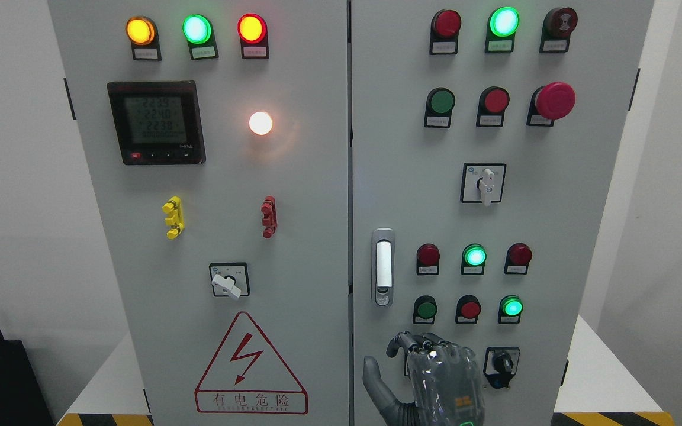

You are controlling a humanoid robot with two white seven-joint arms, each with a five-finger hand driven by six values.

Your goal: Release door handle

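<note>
While the door handle (pixel 383 266) stands upright and flush in its silver recess at the left edge of the cabinet's right door (pixel 554 195), the right hand (pixel 430 378) sits below it, a little to its right and clear of it. The hand has let go. Its fingers (pixel 421 342) are curled over at the top and hold nothing, and the thumb (pixel 372 376) sticks out on the side under the handle.

Right of the handle are two rows of three round lamps and buttons; the middle lamp of the upper row (pixel 475 255) and the last of the lower row (pixel 512 307) glow green. Below those, beside the hand, is a black rotary switch (pixel 502 362). Above and to the right of the handle is a white selector switch (pixel 485 184), and higher still a red mushroom button (pixel 554 100).

Left of the handle, across the door seam, the left door (pixel 305 195) carries a white-knobbed switch (pixel 228 281), with a red-bordered lightning warning triangle (pixel 250 367) lower down. Up and to the left of the handle are a red clip (pixel 269 217), a yellow clip (pixel 173 218), a lit white lamp (pixel 260 123) and a digital meter (pixel 156 122). Pale walls (pixel 9 177) lie behind the cabinet.
</note>
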